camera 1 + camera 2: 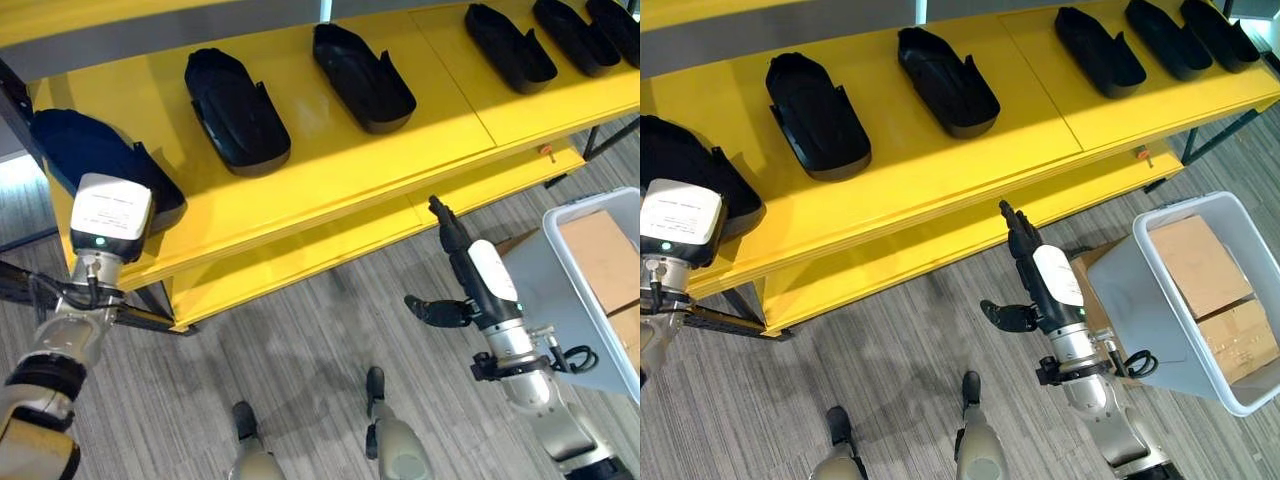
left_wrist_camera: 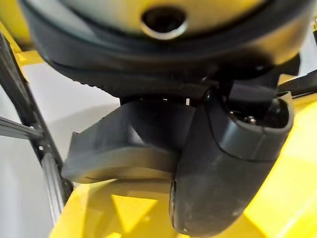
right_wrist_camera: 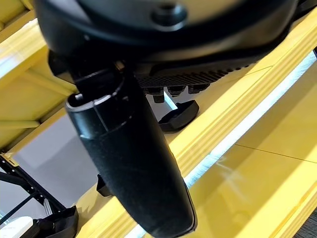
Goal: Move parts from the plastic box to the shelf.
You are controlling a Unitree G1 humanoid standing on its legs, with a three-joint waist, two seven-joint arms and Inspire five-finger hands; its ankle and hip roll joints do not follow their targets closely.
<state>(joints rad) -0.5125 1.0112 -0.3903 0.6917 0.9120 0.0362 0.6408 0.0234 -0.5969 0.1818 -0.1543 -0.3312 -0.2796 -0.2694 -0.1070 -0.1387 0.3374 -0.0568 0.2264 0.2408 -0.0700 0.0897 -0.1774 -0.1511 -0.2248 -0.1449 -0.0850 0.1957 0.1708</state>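
Note:
Several black moulded parts lie in a row on the yellow shelf (image 1: 330, 170), among them one (image 1: 235, 110) and another (image 1: 362, 75). One more black part (image 1: 90, 150) rests at the shelf's left end, and my left arm reaches up to it. In the left wrist view the thumb of my left hand (image 2: 223, 173) lies against that part (image 2: 129, 144); the other fingers are hidden. My right hand (image 1: 470, 275) hangs empty below the shelf's front edge, open, fingers straight and pointing up, thumb out to the side. The grey plastic box (image 1: 1130, 300) stands at the right.
Inside the plastic box lie cardboard boxes (image 1: 1200, 260). A lower yellow shelf board (image 1: 300, 255) runs under the top one. The dark metal frame (image 1: 140, 318) stands at the shelf's left end. Grey floor stretches between shelf and box.

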